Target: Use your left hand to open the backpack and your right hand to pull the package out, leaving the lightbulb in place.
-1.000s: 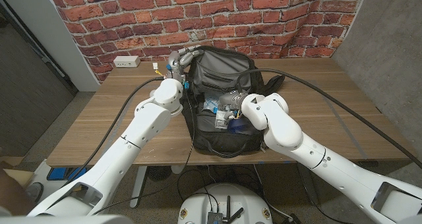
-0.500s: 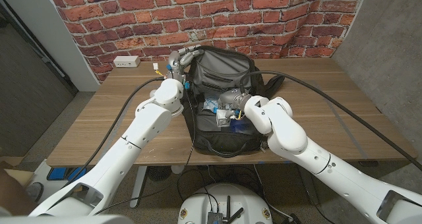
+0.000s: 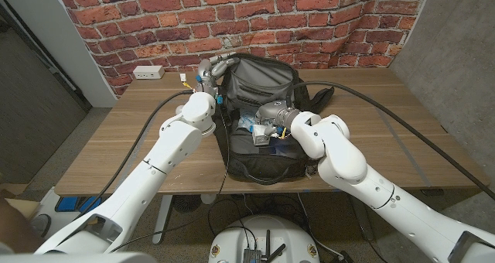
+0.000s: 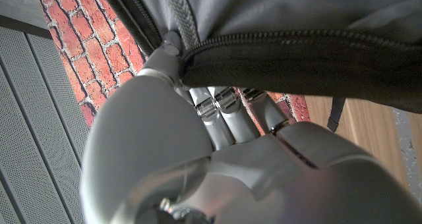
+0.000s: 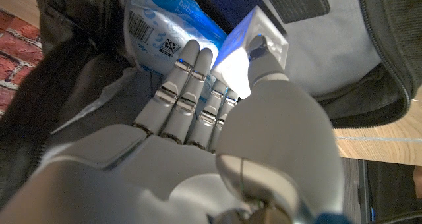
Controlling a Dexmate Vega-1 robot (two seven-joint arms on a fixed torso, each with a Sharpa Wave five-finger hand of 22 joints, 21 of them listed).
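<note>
Head view: black backpack (image 3: 259,116) lies on wooden surface (image 3: 124,139), near the middle, w/ its main opening wide. Left hand (image 3: 210,71) is at the bag's far left corner; left wrist view shows its fingers (image 4: 221,115) hooked under the zipper edge (image 4: 297,53), so it holds the flap up. Right hand (image 3: 271,117) reaches inside the opening. Right wrist view: its fingers (image 5: 188,92) are stretched along a white box (image 5: 254,49), thumb on the box's other side, so the box is pinched. Blue-white package (image 5: 168,33) lies just beside the box, deeper in the bag, touching the fingertips. White power strip (image 3: 147,73) sits at far left edge, by the brick wall (image 3: 309,15).
</note>
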